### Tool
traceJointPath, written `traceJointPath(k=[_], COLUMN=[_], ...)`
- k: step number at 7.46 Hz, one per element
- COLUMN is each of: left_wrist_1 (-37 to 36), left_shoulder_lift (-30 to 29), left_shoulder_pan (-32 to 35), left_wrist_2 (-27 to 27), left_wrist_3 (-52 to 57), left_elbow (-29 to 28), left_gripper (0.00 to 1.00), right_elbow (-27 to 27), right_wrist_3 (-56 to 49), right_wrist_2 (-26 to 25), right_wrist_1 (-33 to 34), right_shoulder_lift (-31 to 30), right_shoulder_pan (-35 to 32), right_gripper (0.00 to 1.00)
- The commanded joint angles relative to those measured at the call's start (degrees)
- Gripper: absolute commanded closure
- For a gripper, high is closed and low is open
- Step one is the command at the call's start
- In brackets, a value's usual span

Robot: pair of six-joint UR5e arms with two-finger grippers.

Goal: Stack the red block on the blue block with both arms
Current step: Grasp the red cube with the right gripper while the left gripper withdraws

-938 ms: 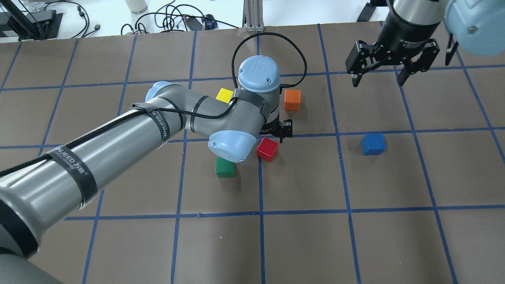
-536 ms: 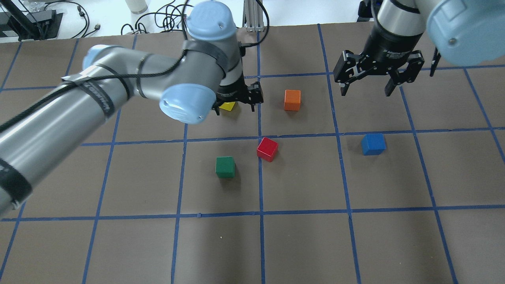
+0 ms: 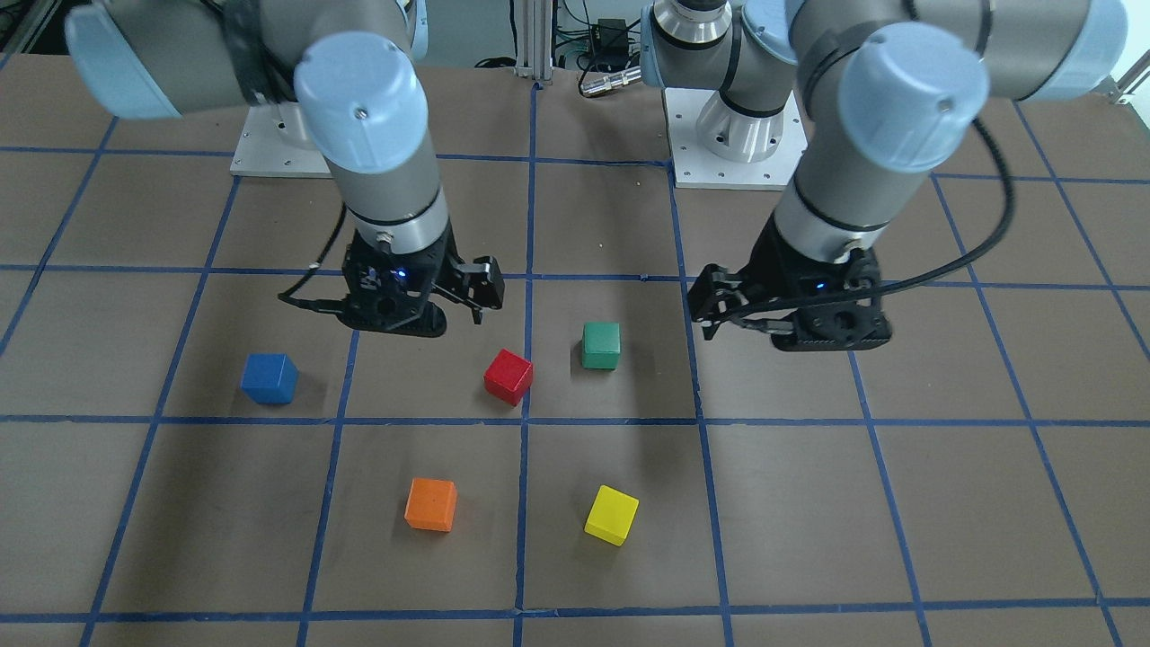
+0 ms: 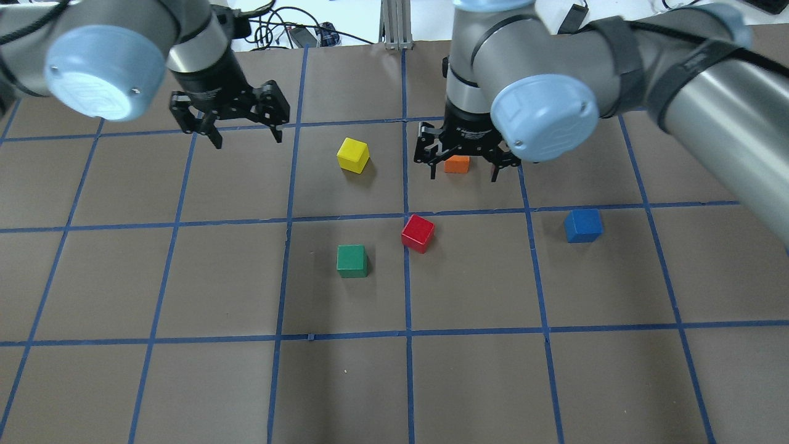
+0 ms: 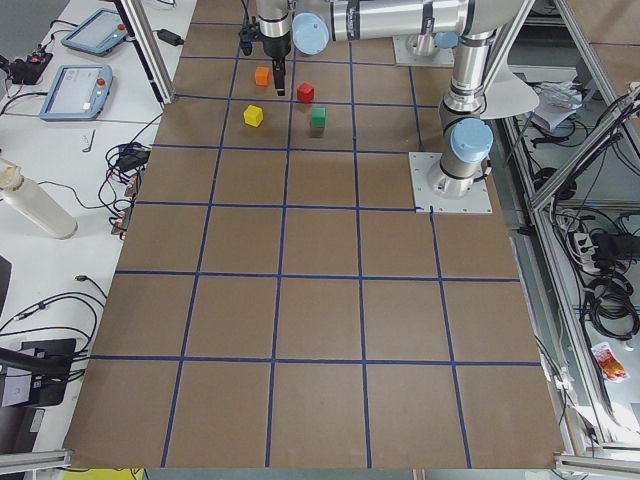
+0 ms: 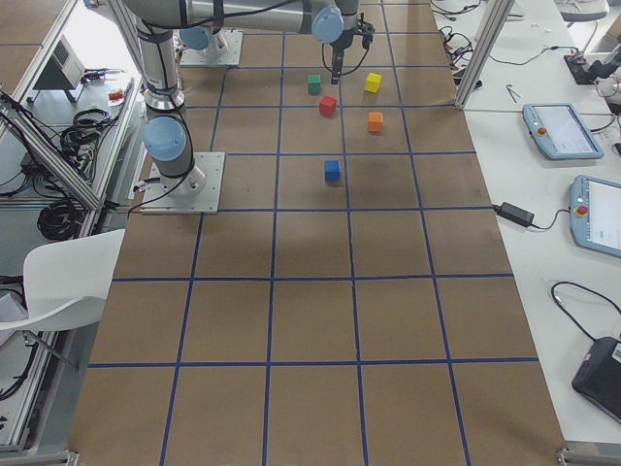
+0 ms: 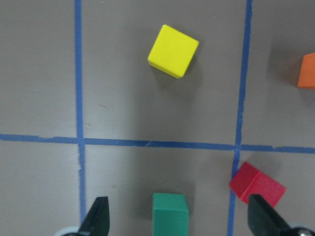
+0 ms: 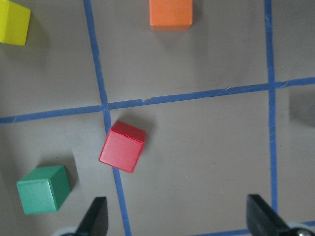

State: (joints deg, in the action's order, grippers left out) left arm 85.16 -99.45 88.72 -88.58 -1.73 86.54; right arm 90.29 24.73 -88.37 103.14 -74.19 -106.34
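Observation:
The red block [image 4: 418, 233] sits on the brown mat near the centre, at a crossing of blue tape lines, and shows in the front view [image 3: 508, 376] and both wrist views [image 7: 257, 185] [image 8: 122, 146]. The blue block [image 4: 583, 225] sits alone to its right, also in the front view [image 3: 269, 377]. My left gripper [image 4: 248, 140] is open and empty, raised over the far left, well away from both blocks. My right gripper [image 4: 463, 176] is open and empty, raised over the mat between the red and blue blocks.
A green block [image 4: 352, 260] lies left of the red one. A yellow block [image 4: 353, 154] and an orange block [image 4: 457, 164] lie farther back. Cables [image 4: 277, 31] and a metal post [image 4: 394, 24] stand beyond the mat's far edge.
My left arm has swung away from the red block, back and to the far left. My right arm has moved left toward the red block. Both grippers stayed open; no block moved.

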Motion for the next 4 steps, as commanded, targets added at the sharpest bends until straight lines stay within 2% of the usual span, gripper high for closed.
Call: traceJointPath(k=[1, 4], left_wrist_1=[5.0, 5.0], left_shoulder_lift=[3.5, 4.0], left_shoulder_pan=[-5.8, -5.6], left_wrist_2=[2.6, 2.8], left_wrist_3=[4.8, 4.6], left_elbow=[-1.4, -0.6], left_gripper=[0.0, 0.0], right_elbow=[0.1, 0.3], right_wrist_3=[14.1, 23.3], right_wrist_2=[0.0, 0.0], right_wrist_1=[6.2, 6.1], right_shoulder_lift=[8.5, 13.0], right_shoulder_pan=[-4.3, -5.7], right_gripper=[0.0, 0.0])
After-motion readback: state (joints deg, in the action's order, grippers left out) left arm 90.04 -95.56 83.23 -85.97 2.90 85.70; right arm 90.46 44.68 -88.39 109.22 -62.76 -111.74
